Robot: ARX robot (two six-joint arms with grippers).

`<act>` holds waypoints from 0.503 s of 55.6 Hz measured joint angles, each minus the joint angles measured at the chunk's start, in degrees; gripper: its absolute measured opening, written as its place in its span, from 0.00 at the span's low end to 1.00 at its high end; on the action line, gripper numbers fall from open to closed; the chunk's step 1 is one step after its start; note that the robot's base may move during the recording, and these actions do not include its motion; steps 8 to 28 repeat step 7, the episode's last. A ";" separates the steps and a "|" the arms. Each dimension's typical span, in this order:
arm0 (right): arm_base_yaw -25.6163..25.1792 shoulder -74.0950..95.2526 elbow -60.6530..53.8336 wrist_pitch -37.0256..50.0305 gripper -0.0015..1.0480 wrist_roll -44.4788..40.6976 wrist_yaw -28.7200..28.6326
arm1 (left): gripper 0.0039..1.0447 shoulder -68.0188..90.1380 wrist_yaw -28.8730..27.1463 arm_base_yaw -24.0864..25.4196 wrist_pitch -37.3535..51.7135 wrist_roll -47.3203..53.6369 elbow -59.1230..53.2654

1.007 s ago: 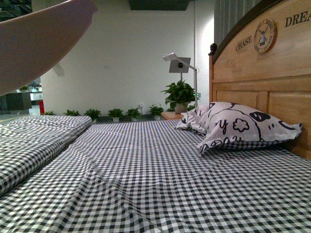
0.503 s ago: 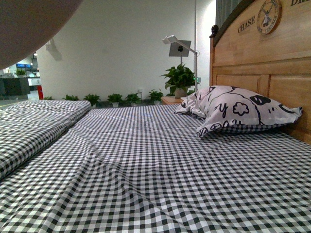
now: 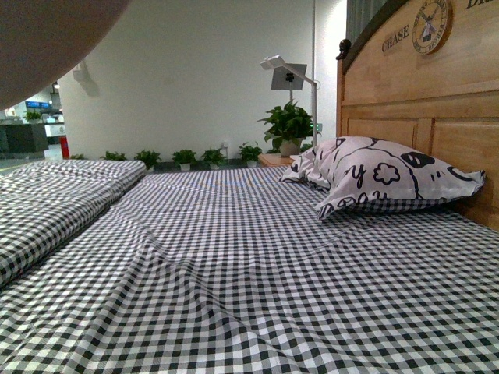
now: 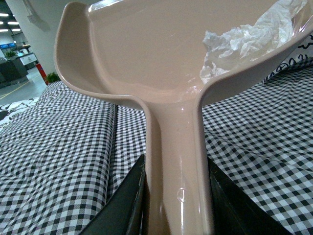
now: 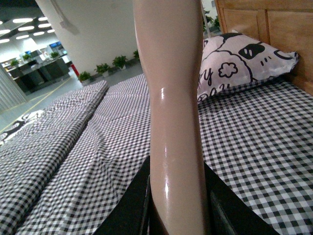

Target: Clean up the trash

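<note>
My left gripper [image 4: 176, 196] is shut on the handle of the pinkish dustpan [image 4: 146, 54], held up above the checked bed. The trash [image 4: 244, 41], a crumpled scrap of clear-whitish plastic wrap, lies inside the pan against its rim. The pan's underside [image 3: 47, 39] fills the top left corner of the front view. My right gripper [image 5: 176, 200] is shut on the pinkish brush handle [image 5: 173, 98], which stands upright over the bed; the brush head is out of view.
The black-and-white checked bed sheet [image 3: 234, 273] fills the foreground. A patterned pillow [image 3: 382, 179] leans at the wooden headboard [image 3: 437, 101] on the right. A folded checked quilt [image 3: 54, 202] lies at the left. A plant [image 3: 288, 128] and lamp stand beyond.
The front view has shifted slightly upward since a second ago, and the dustpan's underside has risen further into the top left corner. Nothing differs from half a second ago.
</note>
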 joint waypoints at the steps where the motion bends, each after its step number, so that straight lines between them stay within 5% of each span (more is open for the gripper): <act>1: 0.00 0.00 0.00 0.00 0.20 0.00 0.00 | 0.27 0.00 0.00 0.00 0.00 0.00 0.00; 28: 0.00 0.00 0.00 0.00 0.20 0.00 0.00 | 0.27 0.00 0.00 0.00 0.00 0.00 0.00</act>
